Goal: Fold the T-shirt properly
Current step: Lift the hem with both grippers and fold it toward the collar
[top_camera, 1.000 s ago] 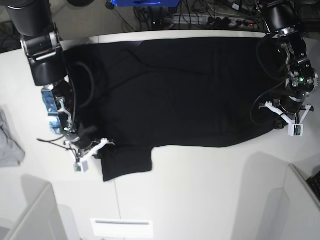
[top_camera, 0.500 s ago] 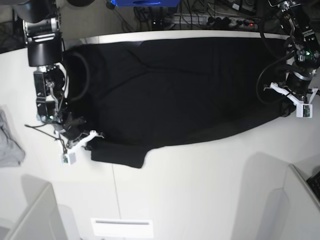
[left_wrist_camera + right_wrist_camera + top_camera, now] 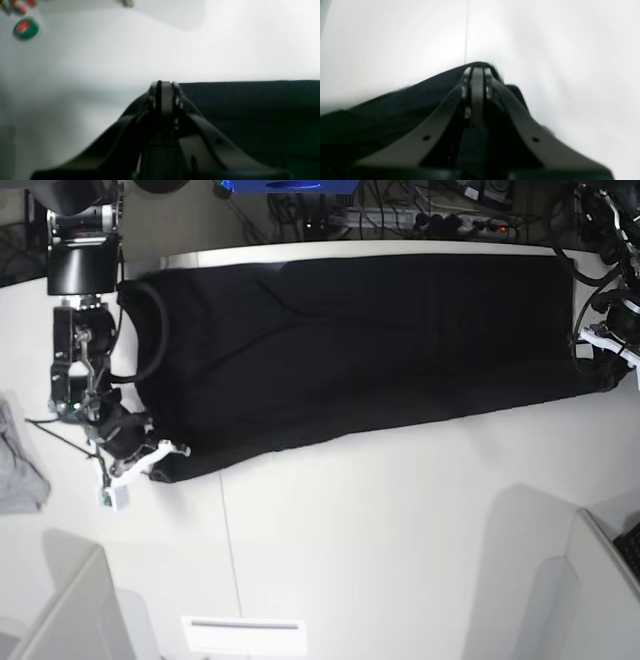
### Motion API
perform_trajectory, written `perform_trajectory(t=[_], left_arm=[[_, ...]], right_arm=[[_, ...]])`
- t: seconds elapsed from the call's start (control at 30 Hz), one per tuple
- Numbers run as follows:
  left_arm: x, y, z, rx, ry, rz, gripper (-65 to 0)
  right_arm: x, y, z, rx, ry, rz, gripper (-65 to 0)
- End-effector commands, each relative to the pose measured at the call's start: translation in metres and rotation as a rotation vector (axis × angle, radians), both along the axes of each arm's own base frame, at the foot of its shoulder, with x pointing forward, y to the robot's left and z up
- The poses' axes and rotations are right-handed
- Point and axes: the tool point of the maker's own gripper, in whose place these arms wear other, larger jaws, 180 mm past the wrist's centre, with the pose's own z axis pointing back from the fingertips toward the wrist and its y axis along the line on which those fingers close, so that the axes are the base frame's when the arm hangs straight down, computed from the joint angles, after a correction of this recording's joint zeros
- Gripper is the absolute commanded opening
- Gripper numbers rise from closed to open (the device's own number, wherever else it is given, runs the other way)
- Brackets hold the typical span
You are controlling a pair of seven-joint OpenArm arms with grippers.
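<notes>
The black T-shirt lies stretched in a long band across the back of the white table, with no print showing. My right gripper is at the shirt's near-left corner and is shut on the cloth. In the right wrist view, the black fabric wraps around the closed fingertips of that gripper. My left gripper is at the shirt's near-right corner by the table's right edge. In the left wrist view that gripper is shut, with the shirt's edge running off to its right.
A small light-grey cloth lies at the table's left edge. A green tape roll sits on the table beyond my left gripper. Cables and a power strip run behind the table. White panels stand at the front corners.
Both grippers moved outward and toward the back, pulling the shirt taut. The sleeve flap that hung at the near left has been drawn in, and the near edge now runs straighter.
</notes>
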Motion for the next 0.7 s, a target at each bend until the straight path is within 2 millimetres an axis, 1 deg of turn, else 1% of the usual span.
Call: perform_trajectory(t=[0.0, 0.07, 0.13, 0.2, 0.27, 0.33, 0.37, 0.47, 0.6, 0.67], left_arm=[[0.004, 0.003, 0.016, 0.026, -0.045, -0.005, -65.0], [0.003, 0.002, 0.018, 0.034, -0.046, -0.009, -65.0], [0.003, 0.002, 0.021, 0.041, -0.051, -0.012, -65.0], [-0.001, 0.001, 0.018, 0.042, -0.035, -0.013, -65.0], [-0.002, 0.0, 0.017, 0.041, -0.03, -0.018, -65.0], [-0.001, -0.001, 0.015, 0.035, -0.027, -0.019, -65.0], [0.0, -0.002, 0.014, 0.033, -0.028, -0.02, -65.0], [0.004, -0.014, 0.009, 0.02, -0.017, -0.055, -65.0], [0.008, -0.024, 0.005, 0.008, -0.012, -0.084, -65.0], [0.015, -0.026, 0.009, 0.007, -0.03, -0.09, -65.0]], right_arm=[[0.008, 0.0, 0.019, 0.005, -0.06, 0.005, -65.0], [0.006, 0.003, 0.024, 0.002, -0.071, 0.017, -65.0], [0.0, 0.005, 0.023, 0.001, -0.07, 0.023, -65.0], [-0.001, 0.007, 0.025, -0.001, -0.078, 0.029, -65.0], [-0.006, 0.009, 0.025, -0.002, -0.08, 0.034, -65.0], [-0.007, 0.011, 0.03, -0.003, -0.095, 0.04, -65.0], [-0.009, 0.009, 0.031, -0.003, -0.099, 0.034, -65.0], [-0.009, -0.002, 0.041, 0.003, -0.127, -0.002, -65.0], [-0.014, -0.01, 0.039, 0.001, -0.103, -0.018, -65.0], [-0.016, -0.013, 0.038, 0.0, -0.091, -0.024, -65.0]])
